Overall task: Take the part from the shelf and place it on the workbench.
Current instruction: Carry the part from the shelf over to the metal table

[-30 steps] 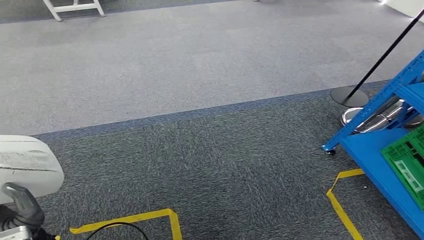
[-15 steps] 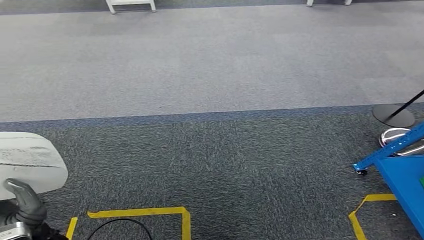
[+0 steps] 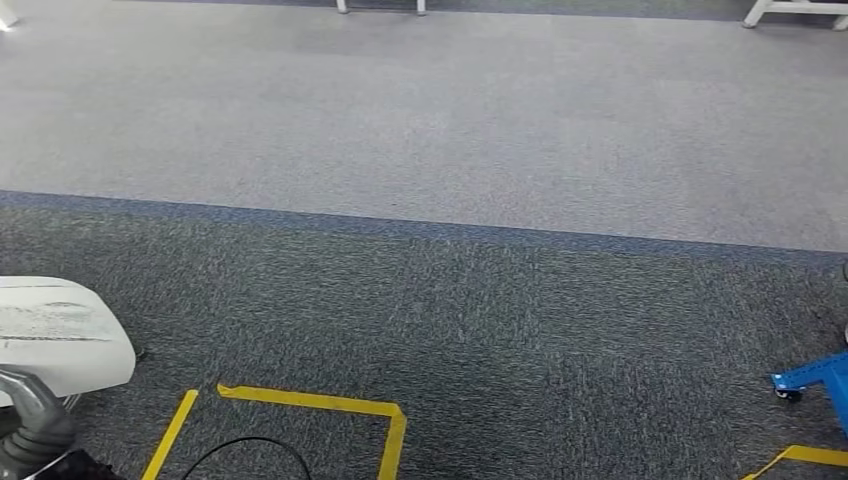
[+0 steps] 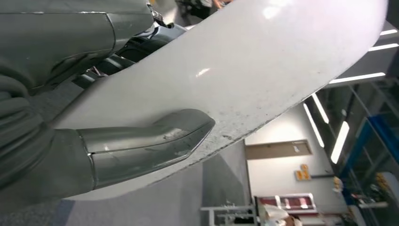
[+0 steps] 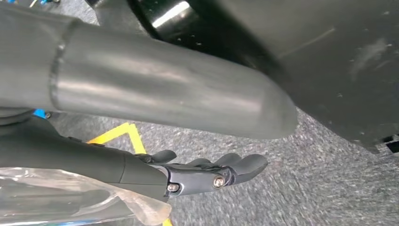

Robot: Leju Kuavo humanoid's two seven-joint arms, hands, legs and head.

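Observation:
The part (image 3: 58, 335) is a white, curved, scuffed panel at the lower left of the head view. My left hand (image 3: 30, 428) grips it from below. In the left wrist view my grey thumb (image 4: 146, 146) presses flat on the part (image 4: 244, 70), and the darker fingers lie behind it. My right hand (image 5: 197, 174) hangs over the carpet with its dark fingers stretched out, apart from the thick thumb (image 5: 164, 99), and nothing lies in them. A caster foot of the blue shelf (image 3: 815, 378) sits at the right edge of the head view.
Grey carpet lies ahead, dark near me and lighter beyond. Yellow floor tape (image 3: 310, 402) marks a corner near my feet, with a black cable (image 3: 245, 450) inside it. More tape (image 3: 800, 458) lies by the shelf. White furniture legs (image 3: 380, 6) stand far off.
The whole view has swung left, so the camera turned. The blue shelf and the black stand slid out to the right. My left hand still holds the white part.

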